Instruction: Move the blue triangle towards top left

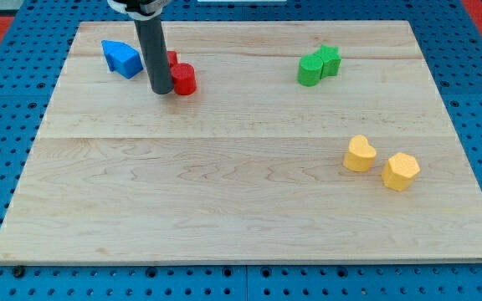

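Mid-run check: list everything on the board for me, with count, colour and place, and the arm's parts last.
Blue triangle: 1, blue, top left of the board.
Red blocks: 2, red, right of my rod; one mostly hidden behind it.
Green blocks: 2, green, touching, top right of centre.
Yellow blocks: 2, yellow, lower right, slightly apart.
Wooden board: 1, light wood, on blue pegboard.
My tip: 1, dark rod end, between blue triangle and red blocks.

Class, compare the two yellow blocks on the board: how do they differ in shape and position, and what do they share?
The yellow heart has rounded lobes; the yellow hexagon has flat, angled faces. The heart sits further toward the view's left and top; the hexagon lies nearer the board's right edge. Both are yellow, lie flat, sit close together, and are far from my tip.
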